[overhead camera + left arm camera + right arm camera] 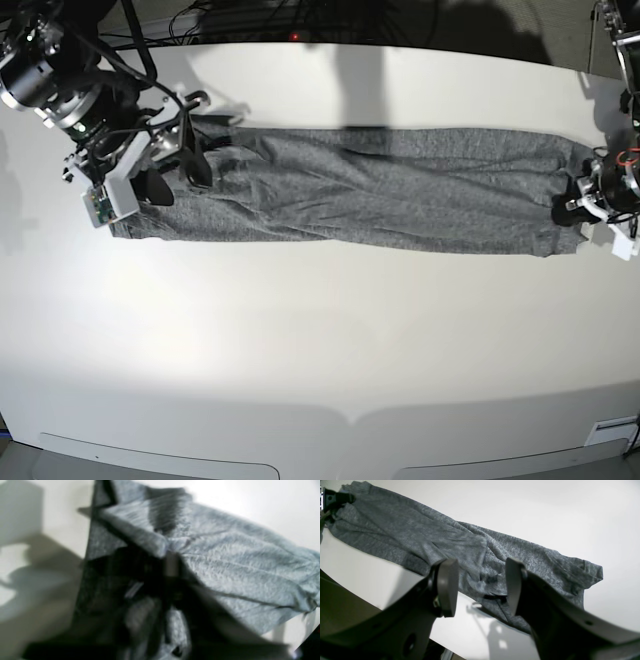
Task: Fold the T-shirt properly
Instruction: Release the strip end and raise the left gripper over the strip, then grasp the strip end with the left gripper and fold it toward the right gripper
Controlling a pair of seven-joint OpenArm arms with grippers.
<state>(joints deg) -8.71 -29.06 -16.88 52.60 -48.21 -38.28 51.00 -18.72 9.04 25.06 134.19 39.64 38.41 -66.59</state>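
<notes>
The T-shirt (350, 190) lay as a long band across the table (320, 340), its 3 o'clock end clamped in the left gripper (578, 196) for folding, while the right gripper (170, 160) hung apart over 9 o'clock.

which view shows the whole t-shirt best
The base view: the T-shirt lies as one long folded strip across the table, end to end. The right wrist view shows most of it obliquely; the left wrist view a blurred bunched end and a long stretch of the shirt beyond it.
</notes>
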